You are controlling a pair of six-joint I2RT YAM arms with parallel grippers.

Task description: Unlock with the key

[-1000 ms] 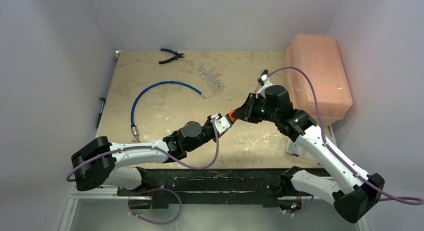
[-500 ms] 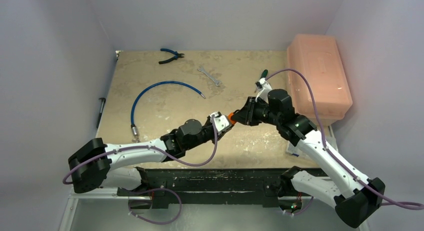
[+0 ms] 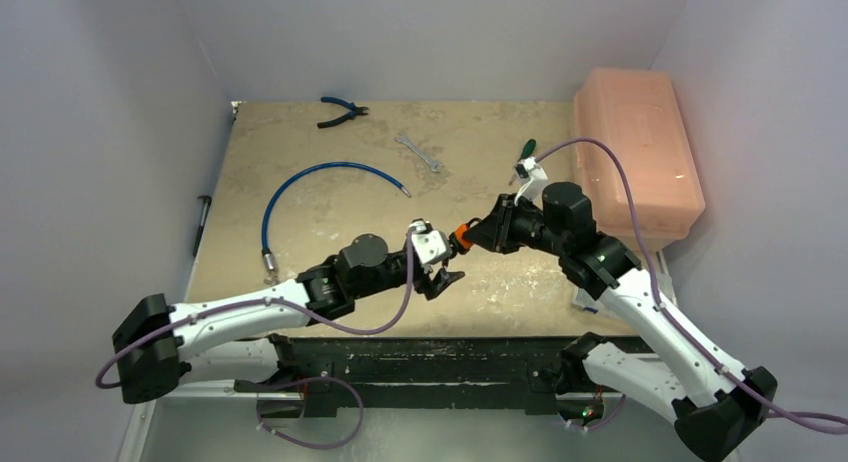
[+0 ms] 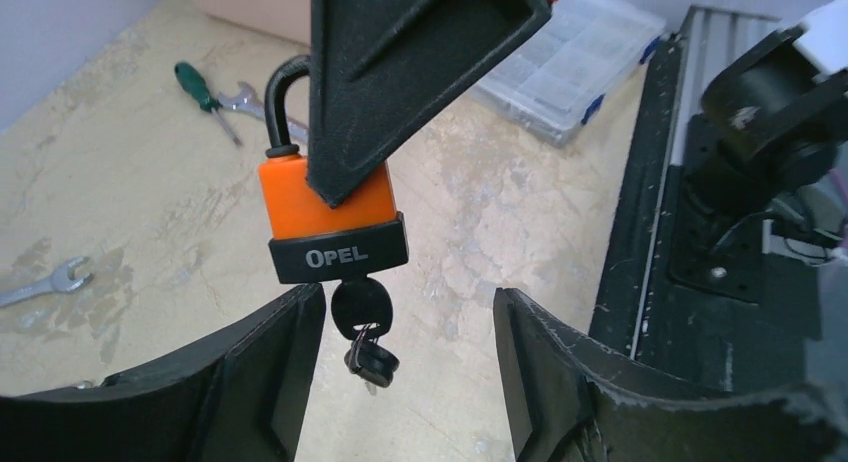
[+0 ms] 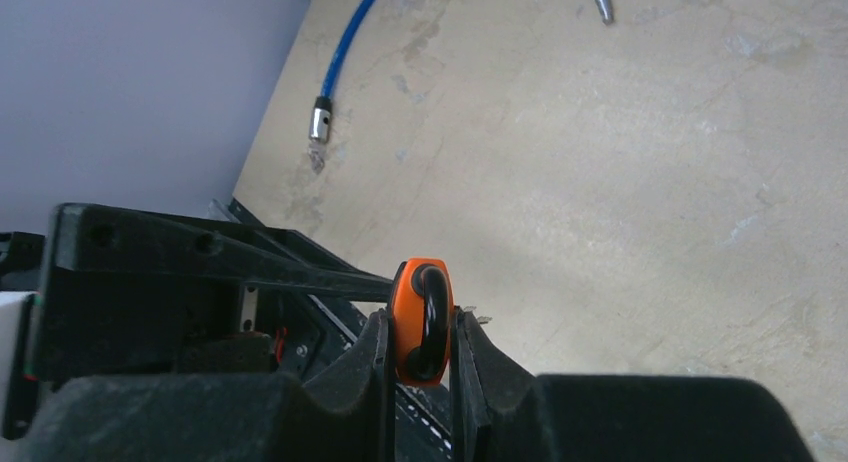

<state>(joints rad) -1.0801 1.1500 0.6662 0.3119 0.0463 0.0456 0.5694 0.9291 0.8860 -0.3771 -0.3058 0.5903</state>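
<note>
**Spotter:** What has changed over the last second?

**Operator:** I've drawn my left arm back toward its base. The left gripper (image 4: 408, 312), which was closed up against the lock's underside, now has its jaws spread wide with nothing between them but air. The right arm has barely shifted.

**Spotter:** Where's the lock?

**Operator:** It's in mid-air over the middle of the table. My right gripper (image 5: 421, 327) is pinching the orange padlock (image 4: 335, 217) by its flat faces, shackle (image 4: 280, 102) up and keyhole down. The key (image 4: 360, 307) is seated in the black base, and a spare key (image 4: 370, 360) dangles from it. From the left wrist view the shackle looks seated, so I'd say it is not yet unlocked.

**Spotter:** How will it handle?

**Operator:** The body is rigid and probably dense for its size, so I don't expect it to flex. The plastic jacket looks smooth, though, and turning the key could twist the lock between the right fingers. The key head is small and flat, and the spare swings freely and may get in the way.

**Spotter:** Where would you take hold?

**Operator:** On the key head's two flat sides, just under the base and above the dangling spare, then turn about the key's own axis.
</note>
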